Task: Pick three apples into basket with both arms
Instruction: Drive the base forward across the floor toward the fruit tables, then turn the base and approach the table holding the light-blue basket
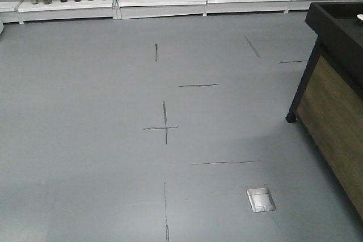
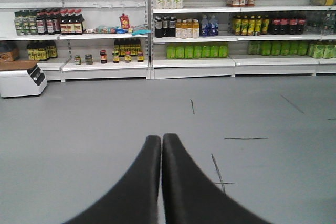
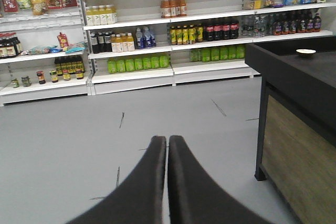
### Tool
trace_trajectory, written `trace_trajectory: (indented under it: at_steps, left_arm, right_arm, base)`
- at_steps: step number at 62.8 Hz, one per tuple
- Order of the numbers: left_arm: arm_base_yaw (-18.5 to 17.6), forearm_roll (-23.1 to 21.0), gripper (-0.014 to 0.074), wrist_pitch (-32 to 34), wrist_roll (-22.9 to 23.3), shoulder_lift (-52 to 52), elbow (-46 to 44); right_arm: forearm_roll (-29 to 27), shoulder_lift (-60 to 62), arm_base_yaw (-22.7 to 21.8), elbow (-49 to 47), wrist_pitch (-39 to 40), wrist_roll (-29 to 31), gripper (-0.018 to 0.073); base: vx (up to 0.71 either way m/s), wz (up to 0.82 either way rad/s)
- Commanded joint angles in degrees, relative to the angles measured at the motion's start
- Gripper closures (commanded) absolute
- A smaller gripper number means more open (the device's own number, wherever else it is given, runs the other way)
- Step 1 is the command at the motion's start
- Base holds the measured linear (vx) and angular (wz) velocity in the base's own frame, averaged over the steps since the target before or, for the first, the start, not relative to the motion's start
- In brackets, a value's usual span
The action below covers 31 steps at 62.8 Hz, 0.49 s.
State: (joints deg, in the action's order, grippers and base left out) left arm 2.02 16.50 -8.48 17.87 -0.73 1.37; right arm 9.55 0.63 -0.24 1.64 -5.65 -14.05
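Grey floor (image 1: pixel 85 140): it fills my front view, marked with thin black lines. A cross (image 1: pixel 165 124) sits near the middle and a metal plate (image 1: pixel 261 199) is set into the floor at lower right.
Surface (image 3: pixel 294 80): black top, wood-panel side, black leg on the floor. It stands at the right edge of my front and right wrist views. A small pale dish (image 3: pixel 305 52) rests on the top, near its far edge.
Left gripper (image 2: pixel 161 138): I see both black fingers meeting at the tips with nothing between them. It points out over the floor toward the shelves (image 2: pixel 149 64).
Right gripper (image 3: pixel 167 140): the fingers are closed against each other in the same way, and it holds nothing. The surface is near, on its right.
Shelves: white units along the far wall, stocked with rows of bottles. Green bottles (image 2: pixel 197 51) line a low shelf, and small jars (image 2: pixel 102 56) stand on a low shelf further left.
White box (image 2: pixel 21 80): it sits on the floor by the left end of the shelves in the left wrist view.
Apples, basket: I cannot tell where they are from these views.
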Motion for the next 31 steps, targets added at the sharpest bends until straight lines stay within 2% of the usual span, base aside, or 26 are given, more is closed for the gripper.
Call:
trace_trajectory:
  at_steps: [1, 31]
  left_arm:
    - [-0.1, 0.0, 0.0603, 4.4, 0.4, -0.8, 1.3]
    - [-0.1, 0.0, 0.0603, 4.4, 0.4, -0.8, 1.3]
  right_arm:
    - [0.6, 0.6, -0.3, 0.8, 4.3, 0.4, 0.0561]
    - [0.6, 0.6, -0.3, 0.8, 4.3, 0.4, 0.0561]
  base:
    - [0.21, -0.19]
    - [0.2, -0.28]
